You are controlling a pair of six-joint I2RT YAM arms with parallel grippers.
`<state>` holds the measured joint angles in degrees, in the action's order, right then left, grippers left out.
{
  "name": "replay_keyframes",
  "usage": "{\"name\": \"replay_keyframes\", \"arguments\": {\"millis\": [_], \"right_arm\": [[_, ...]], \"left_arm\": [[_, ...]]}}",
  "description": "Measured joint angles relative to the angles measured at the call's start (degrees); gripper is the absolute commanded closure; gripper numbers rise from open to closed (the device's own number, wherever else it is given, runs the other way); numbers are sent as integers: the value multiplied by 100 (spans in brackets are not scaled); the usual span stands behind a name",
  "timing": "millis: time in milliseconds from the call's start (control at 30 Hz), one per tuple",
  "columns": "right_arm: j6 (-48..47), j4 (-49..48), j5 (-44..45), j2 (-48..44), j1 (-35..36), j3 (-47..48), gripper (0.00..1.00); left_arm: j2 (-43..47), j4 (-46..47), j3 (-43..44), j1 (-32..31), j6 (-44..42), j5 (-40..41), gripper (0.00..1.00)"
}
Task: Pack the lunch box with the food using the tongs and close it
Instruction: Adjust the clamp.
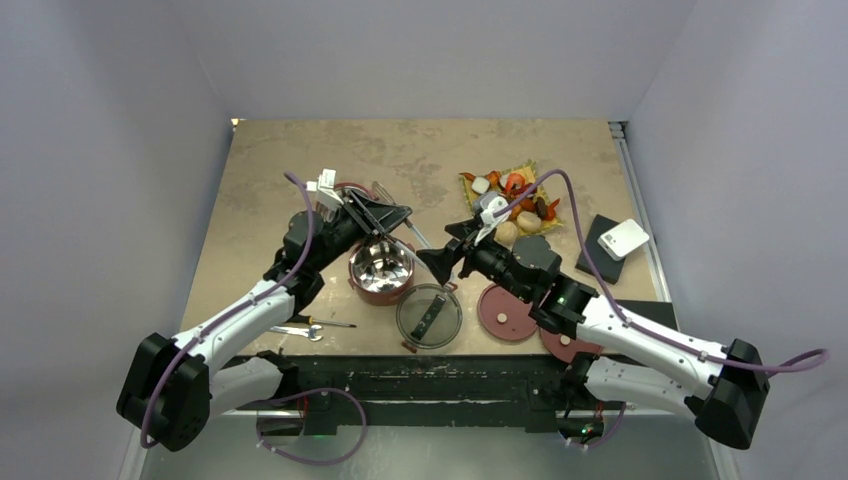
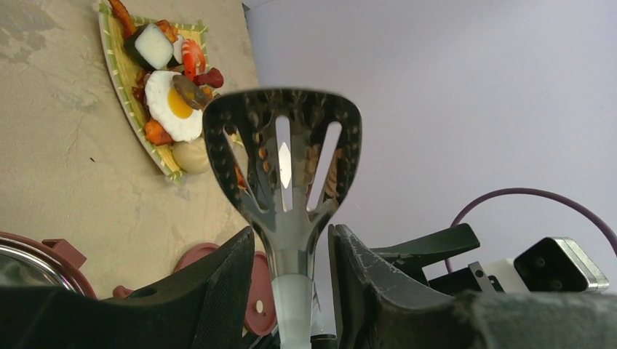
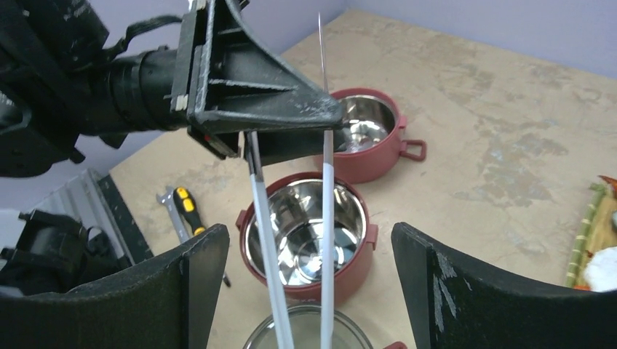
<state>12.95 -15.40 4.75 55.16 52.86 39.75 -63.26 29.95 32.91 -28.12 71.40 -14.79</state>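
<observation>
Tongs of long slim silver metal [image 2: 287,218] are clamped in the left gripper [image 2: 289,240], whose black fingers [image 2: 218,291] press on the neck just under the slotted, spoon-shaped head. In the left wrist view that head rises between the two fingers. Behind it on the beige counter [image 2: 58,160] lies a yellow woven mat [image 2: 120,80] carrying toy food: a white-and-yellow fried egg [image 2: 171,102], a white cube [image 2: 155,46], orange and red chunks, and a beige round bun [image 2: 190,155] at the mat's near edge.

Seen from the right wrist, the tongs' two thin arms, sleeved in white lower down, run through the wide gap of the right gripper [image 3: 309,236]. Its fingers [image 3: 196,291] stand far apart, open, and neither touches the tongs. One arm passes near the finger on the left of that view, and the other runs about midway across the gap.

Under the arms sits a round dusty-red bowl with a shiny steel inside [image 3: 298,218]. A second bowl of the same kind [image 3: 364,163] stands just beyond it, partly hidden by the left gripper. A dark see-through handled lid [image 1: 429,316] lies on the near side of the first bowl. Two flat red disc lids [image 1: 508,312] lie to its right, one partly under the right arm. A small silver wrench [image 3: 171,214] and a black-and-yellow-handled screwdriver [image 3: 190,211] lie side by side near the counter's near edge.
</observation>
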Motion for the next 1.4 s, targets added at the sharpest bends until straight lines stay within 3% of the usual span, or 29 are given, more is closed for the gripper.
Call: {"name": "replay_keyframes", "arguments": {"millis": [300,500,900,1033,1167,1200,1233,1400], "right_arm": [[-2,-136,-256,579,48,-2,16],[-225,-197,-85,1276,146,90,27],[-348,-267,328,1845,302,544,27],[-361,-247,367,1843,308,546,27],[-363,-133,501,1836,308,551,27],[-363,-118,503,1836,308,553,64],[-363,-96,492,1836,308,553,72],[20,-90,319,1851,315,553,56]], "left_arm": [[-96,-94,0,26,127,-20,100],[-188,-149,0,37,173,-66,100],[-254,-254,0,107,192,-120,99],[-282,-374,0,129,90,-127,68],[-308,-684,44,155,-190,-125,66],[-310,-758,68,162,-243,-125,68],[-310,-828,94,164,-319,-127,70],[-367,-883,140,219,-413,-192,83]]}}
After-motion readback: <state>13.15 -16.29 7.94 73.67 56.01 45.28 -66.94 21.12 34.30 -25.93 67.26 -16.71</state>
